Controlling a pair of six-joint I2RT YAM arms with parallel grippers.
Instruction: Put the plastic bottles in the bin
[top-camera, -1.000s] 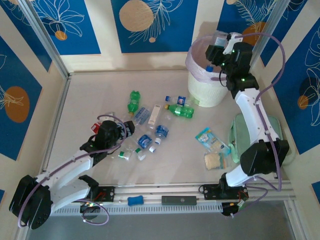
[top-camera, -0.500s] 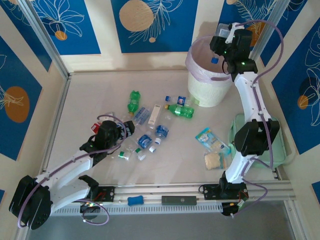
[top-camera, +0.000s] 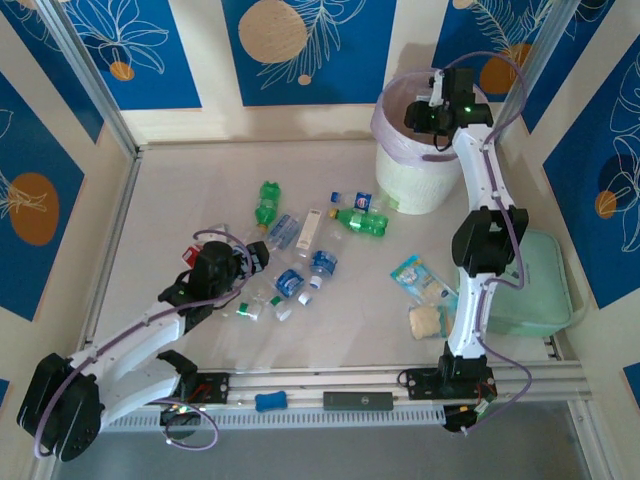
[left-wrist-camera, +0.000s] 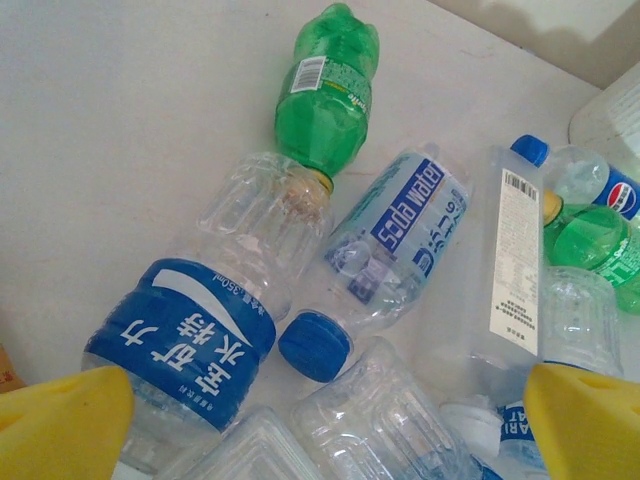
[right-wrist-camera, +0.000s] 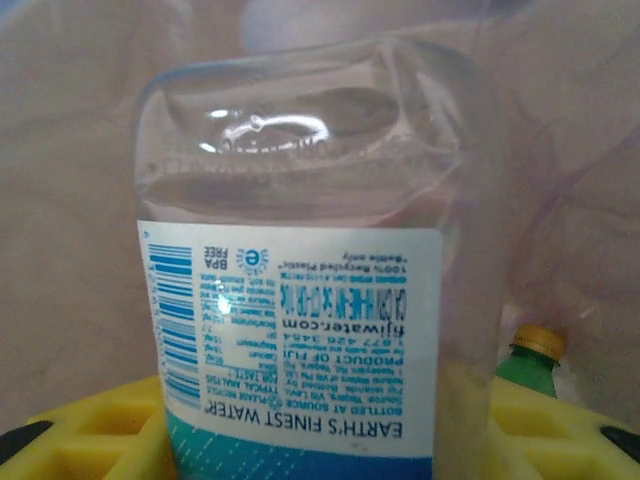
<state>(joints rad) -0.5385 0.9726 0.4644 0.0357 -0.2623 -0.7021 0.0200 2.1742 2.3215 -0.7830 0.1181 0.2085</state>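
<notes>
Right gripper (top-camera: 422, 120) clamps clear square blue-labelled plastic bottle (right-wrist-camera: 300, 300) over round white pink-lined bin (top-camera: 410, 185), seemingly within rim. Left gripper (top-camera: 256, 258) spread wide.

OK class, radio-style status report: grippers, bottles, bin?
Right gripper shut on clear bottle, over bin. Left gripper open above loose bottles. Nothing in the way.

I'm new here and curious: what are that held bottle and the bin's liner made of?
Bottle: clear, glossy, likely plastic; it shows bright glints and the background comes through. Liner: thin translucent pink-lilac film, probably plastic, wrinkled over the bin rim.
</notes>
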